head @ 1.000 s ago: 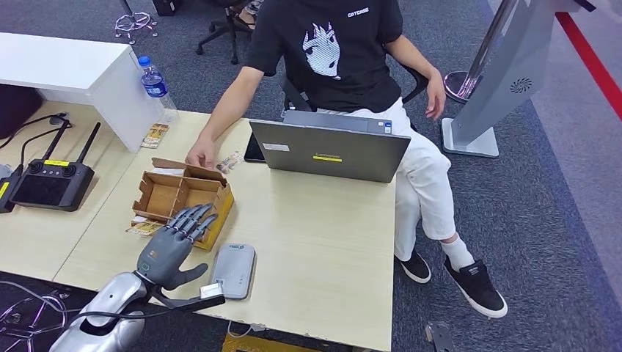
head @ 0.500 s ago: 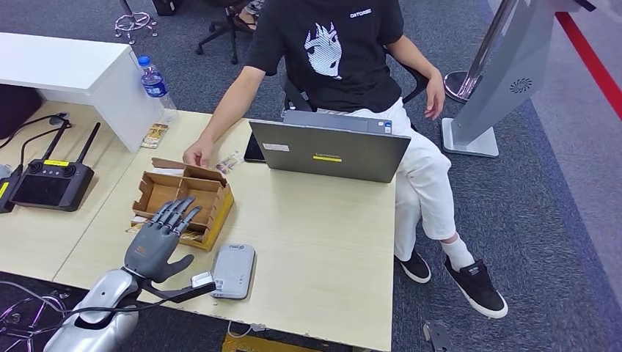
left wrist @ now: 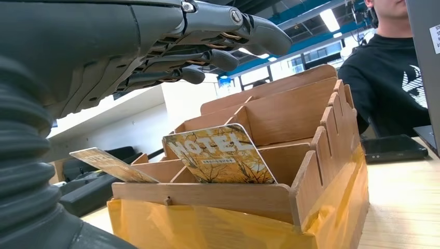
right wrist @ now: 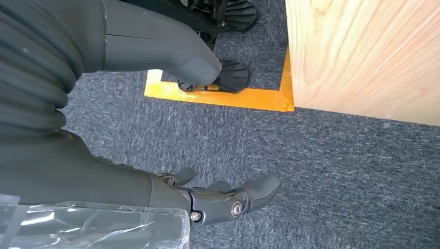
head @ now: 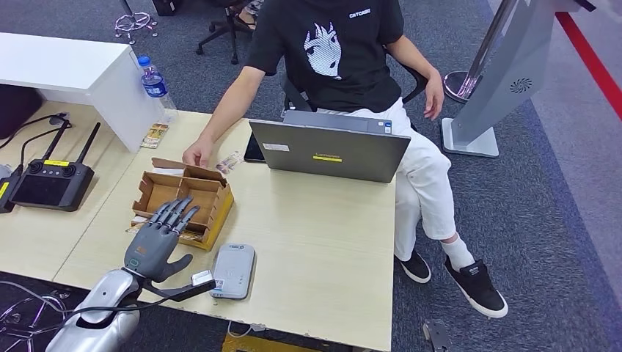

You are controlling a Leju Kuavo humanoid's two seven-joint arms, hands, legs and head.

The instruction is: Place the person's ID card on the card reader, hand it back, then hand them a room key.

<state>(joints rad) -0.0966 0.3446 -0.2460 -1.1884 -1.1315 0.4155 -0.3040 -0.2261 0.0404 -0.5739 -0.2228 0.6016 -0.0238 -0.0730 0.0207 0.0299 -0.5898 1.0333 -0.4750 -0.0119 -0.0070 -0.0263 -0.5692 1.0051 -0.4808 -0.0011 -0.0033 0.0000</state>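
Grey carpet underfoot, pale bench (head: 315,220). Left hand (head: 155,246) spread, holding nothing, poised over card box (head: 183,202); room key (left wrist: 220,155) just beneath fingertips, card reader (head: 233,270) beside thumb. Key handover apparently remaining. Right hand (right wrist: 228,199) open, unladen.

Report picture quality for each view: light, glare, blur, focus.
Head view: even indoor light, sharp, soft shadows under the left hand and laptop. Left wrist view: the hotel card and cardboard box are crisp, ceiling lights blown out behind. Right wrist view: evenly lit carpet, the right hand close and slightly soft.
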